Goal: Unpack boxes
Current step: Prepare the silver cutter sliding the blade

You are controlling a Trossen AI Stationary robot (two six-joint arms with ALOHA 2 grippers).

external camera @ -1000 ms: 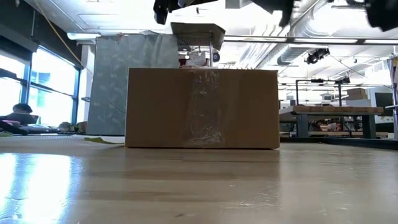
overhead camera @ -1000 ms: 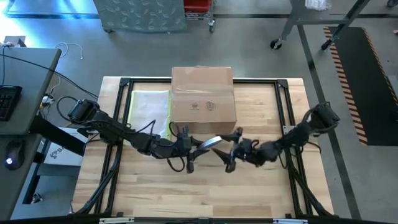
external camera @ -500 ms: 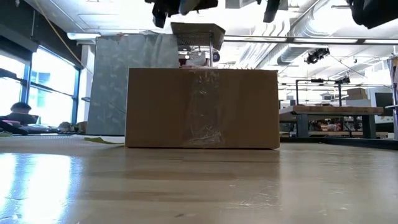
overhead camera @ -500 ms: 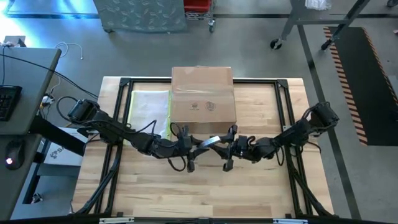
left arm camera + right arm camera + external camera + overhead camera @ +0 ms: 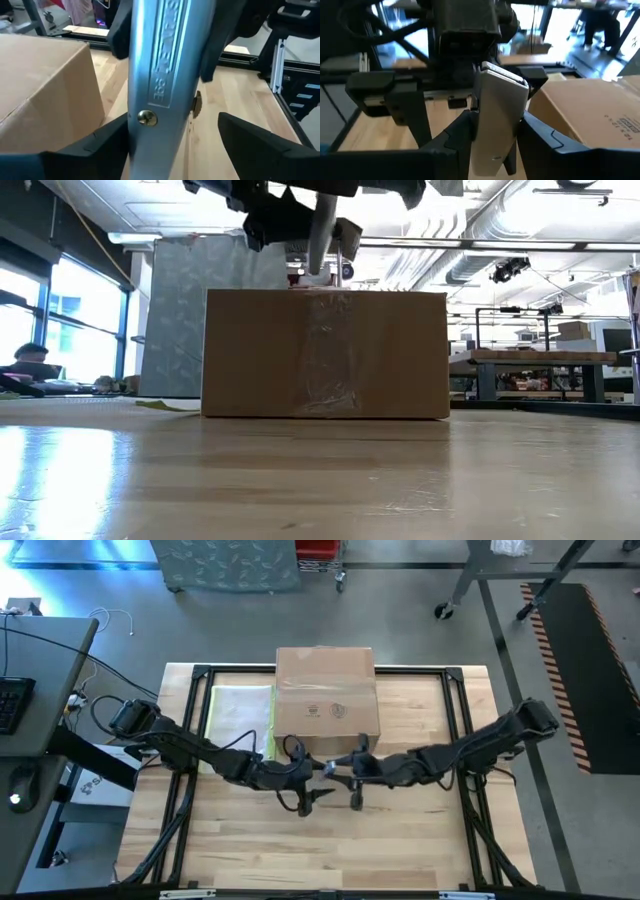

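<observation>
Your two hands meet above the middle of the bench (image 5: 400, 840), just at the 6 o'clock side of the box (image 5: 326, 695), which sits closed toward the bench's 12 o'clock edge. The right hand (image 5: 356, 772) is clamped on a flat silver tool (image 5: 500, 120), probably a cutter, though no blade shows. The left hand (image 5: 312, 775) has its fingers spread apart on either side of the same tool and no longer pinches it. This looks like a handover, so draw the left hand straight back toward 9 o'clock until its fingers are clear, without nudging the tool or twisting it in the right hand's grip. Check that the right hand holds it firmly before you move, then swing the tool toward the tape seam running across the box top. Approach from 6 o'clock and keep the pressure light, so that the box does not slide. The box is taped shut and you cannot see what is inside. A flat white sheet (image 5: 240, 715) lies just beside it at 9 o'clock.
</observation>
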